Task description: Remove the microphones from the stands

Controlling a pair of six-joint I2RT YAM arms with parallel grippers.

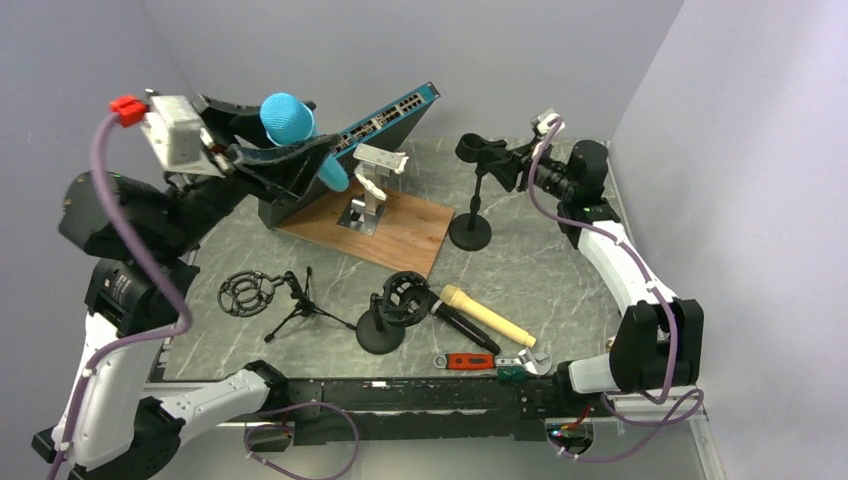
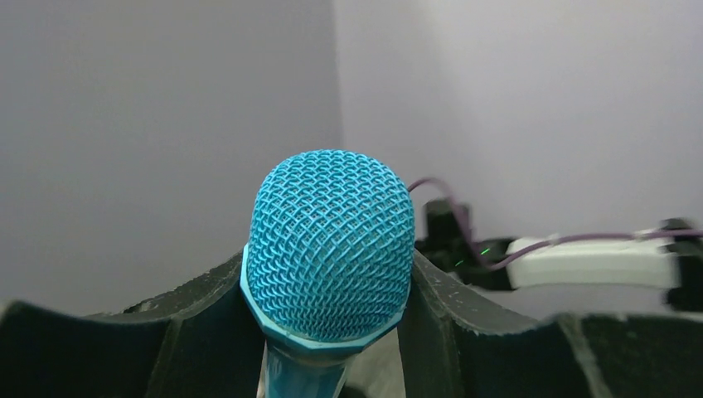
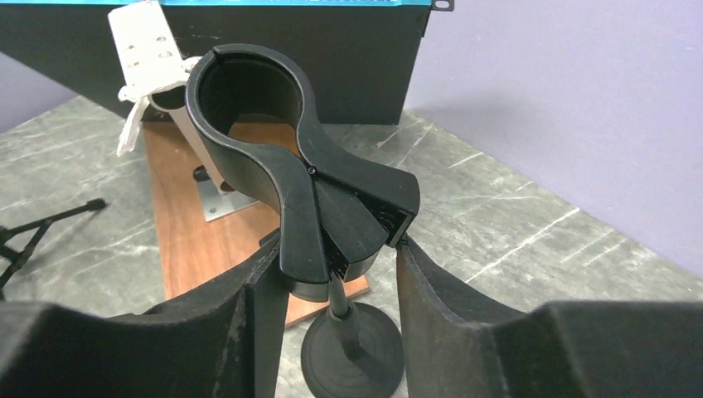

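Observation:
The blue microphone [image 1: 287,118] with a mesh head is held off the table at the back left. My left gripper [image 1: 292,160] is shut on its body just below the head. In the left wrist view the head [image 2: 330,245] fills the gap between my fingers [image 2: 195,319]. The black round-base stand [image 1: 470,232] is at the back right, and its clip [image 1: 481,150] is empty. My right gripper [image 1: 512,166] is open around the clip's rear handles. The right wrist view shows the open ring of the clip [image 3: 249,99] and the stand's base [image 3: 352,352] below my gripper [image 3: 336,278].
A wooden board [image 1: 405,228] with a white bracket [image 1: 371,182] lies mid-back, with a black and blue network switch [image 1: 390,112] behind it. Near the front are a tripod shock mount [image 1: 250,293], a second stand [image 1: 385,325], black [image 1: 465,325] and beige [image 1: 488,315] microphones, and a red-handled wrench [image 1: 490,361].

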